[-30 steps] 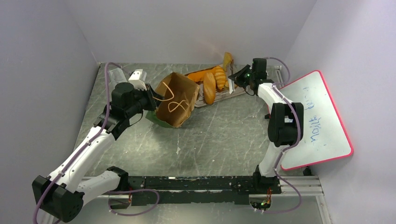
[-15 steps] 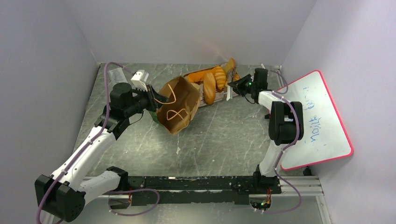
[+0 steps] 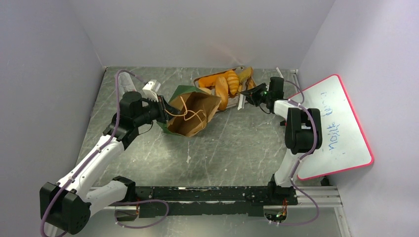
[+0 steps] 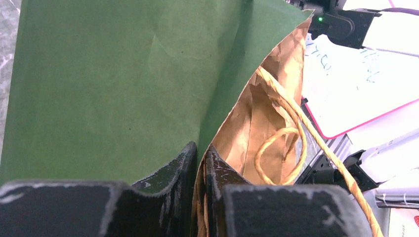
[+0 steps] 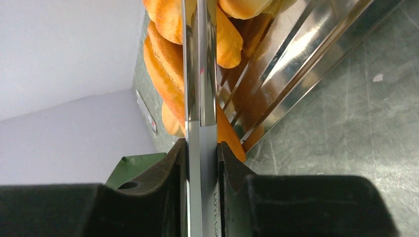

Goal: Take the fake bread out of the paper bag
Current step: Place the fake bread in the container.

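**A:** Well, what does the left tool [image 4: 200, 148] hold?

**B:** Its jaws are pressed narrow on one wall of the paper bag [image 3: 192, 112], right at the rim. The green outside is on one side of them and the brown inside on the other.

**A:** And going outward from there?

**B:** The bag is held up by its rim, with its open mouth facing up. The mouth spreads from the left tool to the right and a little toward the far side. That end comes just beside the metal tray [image 5: 296, 49].

**A:** Where is the fake bread?

**B:** The fake bread [image 3: 223, 85] that I can see is piled on the tray. From the left tool it is beyond the bag, well apart. Inside the bag, the left wrist view shows only brown paper and the cord handles [image 4: 281, 148]. The deep part is hidden, so I cannot tell if a piece is left there.

**A:** And the right tool?

**B:** The right tool [image 5: 201, 148] is clamped on a pair of metal tongs over the tray, with the bread just past its fingertips. So the right arm is the nearer one to the bread.

**A:** What does the next move depend on, then?

**B:** I think on the bag's axis. Any piece inside could only leave through the rim end that the left tool holds. The right arm would first need to bring the tongs over from the tray.
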